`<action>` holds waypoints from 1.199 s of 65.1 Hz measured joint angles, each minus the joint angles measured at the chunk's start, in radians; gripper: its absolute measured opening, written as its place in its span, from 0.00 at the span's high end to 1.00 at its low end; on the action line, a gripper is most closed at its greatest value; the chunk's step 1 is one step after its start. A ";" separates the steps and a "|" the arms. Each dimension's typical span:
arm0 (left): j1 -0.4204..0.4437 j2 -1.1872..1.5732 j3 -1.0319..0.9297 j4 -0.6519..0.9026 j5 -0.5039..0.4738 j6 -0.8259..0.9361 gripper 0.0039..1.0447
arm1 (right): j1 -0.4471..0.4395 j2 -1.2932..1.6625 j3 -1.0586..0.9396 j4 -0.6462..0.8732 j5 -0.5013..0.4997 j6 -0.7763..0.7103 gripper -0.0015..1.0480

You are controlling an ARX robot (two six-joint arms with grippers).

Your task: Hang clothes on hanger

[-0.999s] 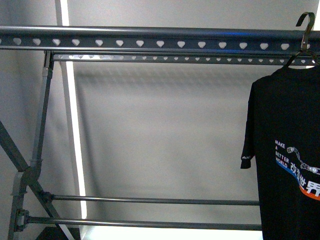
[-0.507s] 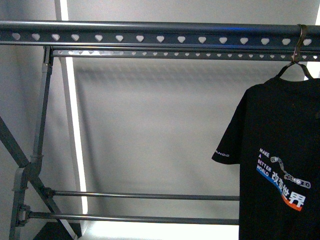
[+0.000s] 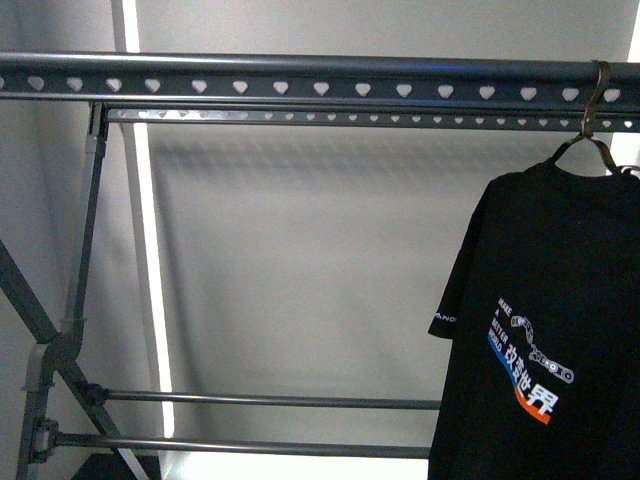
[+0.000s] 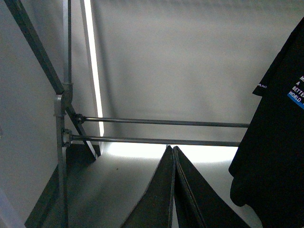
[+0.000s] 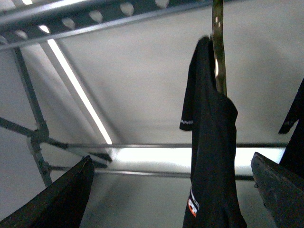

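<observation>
Spanning the whole front view is the rack (image 3: 300, 88), a dark grey metal frame whose long top rail carries a row of heart-shaped holes; a second, thinner rail with smaller holes runs just behind and below it. Its slanted legs stand at the left, and two thin horizontal bars (image 3: 270, 400) cross low down between the sides. Behind it is a plain pale wall with a bright vertical light strip (image 3: 145, 250) at the left.

At the far right end of the rail hangs the T-shirt (image 3: 560, 320), black and short-sleeved, with white lettering and a blue-orange stripe on the chest. It sits on a thin wire hanger (image 3: 594, 110) whose hook is looped over the top rail; the shirt's right edge is cut off by the frame.

Seen from the wrists, the left gripper (image 4: 173, 190) has its two dark fingers pressed together with nothing between them, well left of the shirt. The right gripper (image 5: 173, 190) has its fingers spread wide, holding nothing, with the shirt hanging beyond them.
</observation>
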 joint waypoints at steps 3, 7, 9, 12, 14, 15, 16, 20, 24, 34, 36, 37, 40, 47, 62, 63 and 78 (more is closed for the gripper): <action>0.000 -0.051 0.000 -0.051 -0.001 0.000 0.97 | -0.010 -0.065 -0.057 0.042 0.005 0.002 0.08; 0.000 -0.085 0.000 -0.065 -0.001 0.000 0.97 | -0.023 -0.164 -0.159 0.116 0.038 0.011 0.07; 0.000 -0.088 0.000 -0.067 -0.001 0.000 0.97 | -0.029 -0.218 -0.218 0.154 0.053 0.015 0.07; 0.000 -0.090 0.000 -0.068 -0.002 0.000 0.97 | -0.034 -0.309 -0.321 0.227 0.091 0.019 0.07; 0.000 -0.090 0.000 -0.068 -0.002 0.000 0.97 | -0.034 -0.363 -0.384 0.267 0.118 0.019 0.07; 0.000 -0.090 0.000 -0.068 -0.002 0.000 0.97 | -0.034 -0.400 -0.428 0.294 0.132 0.019 0.07; 0.000 -0.090 0.000 -0.068 -0.001 0.000 0.97 | -0.034 -0.417 -0.450 0.307 0.140 0.019 0.07; 0.000 -0.090 0.000 -0.068 -0.001 0.000 0.97 | -0.014 -0.546 -0.602 0.363 0.193 0.007 0.07; 0.000 -0.091 0.000 -0.069 -0.001 0.000 0.97 | -0.002 -0.647 -0.711 0.364 0.208 0.000 0.07; 0.000 -0.091 0.000 -0.069 -0.001 0.000 0.97 | 0.075 -0.961 -0.896 0.079 0.304 -0.079 0.21; 0.000 -0.091 0.000 -0.069 -0.001 0.000 0.97 | 0.089 -1.003 -0.911 0.021 0.313 -0.092 0.26; 0.000 -0.091 0.000 -0.069 -0.001 0.000 0.97 | 0.098 -1.023 -0.919 -0.005 0.321 -0.098 0.30; 0.000 -0.091 0.000 -0.070 -0.001 0.000 0.97 | 0.115 -1.046 -0.934 -0.024 0.335 -0.109 0.36; 0.000 -0.091 0.000 -0.070 -0.001 0.000 0.97 | 0.156 -1.081 -0.964 -0.031 0.382 -0.124 0.55; 0.000 -0.092 0.000 -0.070 -0.002 0.000 0.97 | 0.285 -1.173 -1.007 -0.085 0.502 -0.132 0.95; 0.000 -0.092 0.000 -0.070 -0.001 0.000 0.97 | 0.285 -1.194 -1.009 -0.116 0.505 -0.132 0.98; 0.000 -0.092 0.000 -0.070 -0.001 0.000 0.97 | 0.286 -1.288 -1.041 -0.161 0.503 -0.135 0.98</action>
